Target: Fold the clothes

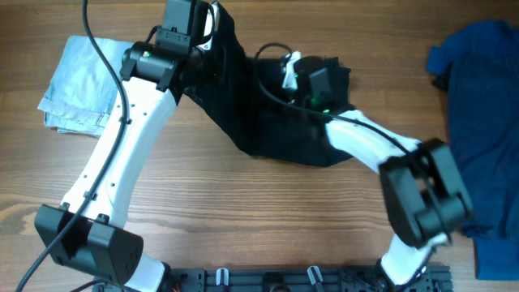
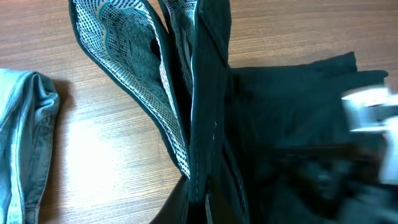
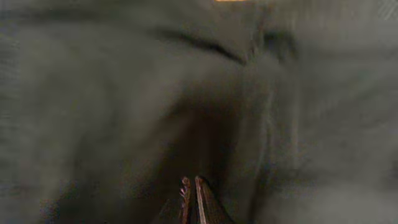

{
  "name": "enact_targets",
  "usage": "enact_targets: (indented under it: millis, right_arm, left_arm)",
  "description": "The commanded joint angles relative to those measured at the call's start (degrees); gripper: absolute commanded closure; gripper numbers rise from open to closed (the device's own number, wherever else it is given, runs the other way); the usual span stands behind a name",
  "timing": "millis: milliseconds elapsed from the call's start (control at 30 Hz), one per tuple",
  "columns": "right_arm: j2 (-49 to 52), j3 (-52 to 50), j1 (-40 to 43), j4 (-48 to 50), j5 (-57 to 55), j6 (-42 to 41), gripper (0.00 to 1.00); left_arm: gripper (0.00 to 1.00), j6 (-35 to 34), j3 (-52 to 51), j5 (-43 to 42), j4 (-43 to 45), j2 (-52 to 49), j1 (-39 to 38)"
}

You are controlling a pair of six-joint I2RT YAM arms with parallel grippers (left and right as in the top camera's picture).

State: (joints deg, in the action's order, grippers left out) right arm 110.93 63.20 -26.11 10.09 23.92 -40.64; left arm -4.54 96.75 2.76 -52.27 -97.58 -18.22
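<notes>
Black shorts [image 1: 276, 134] lie in the middle of the bench [image 1: 243, 219]. One end is lifted and bunched in the left claw [image 1: 197, 23], which looks clamped on it, mesh lining showing. The right claw [image 3: 191, 198] is pinched narrow against the cloth; can't tell if it's got fabric. I'd pull both ends taut so the bunch flattens, then fold, staying clear of the denim [image 1: 81, 81].

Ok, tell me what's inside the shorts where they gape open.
Inside the shorts, a pale patterned mesh lining shows on the inner face. Deeper in, dark folds close over one another and cover the rest, so nothing else can be made out.
</notes>
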Motion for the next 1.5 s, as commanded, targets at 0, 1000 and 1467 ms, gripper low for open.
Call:
enact_targets:
  millis: [0, 1000, 1467]
  right_arm:
    - [8.98, 0.55, -2.75, 3.96, 0.33, -3.02, 0.96]
    - [8.02, 0.7, 0.63, 15.5, -3.13, 0.13, 0.96]
    - [22.36, 4.42, -2.38, 31.56, -7.13, -2.54, 0.96]
  left_arm:
    - [0.94, 1.11, 1.53, 0.35, 0.55, 1.27, 0.0]
    - [0.94, 1.09, 1.53, 0.28, -1.38, 1.18, -0.04]
    - [0.96, 0.66, 1.53, -1.81, -1.84, 1.18, -0.07]
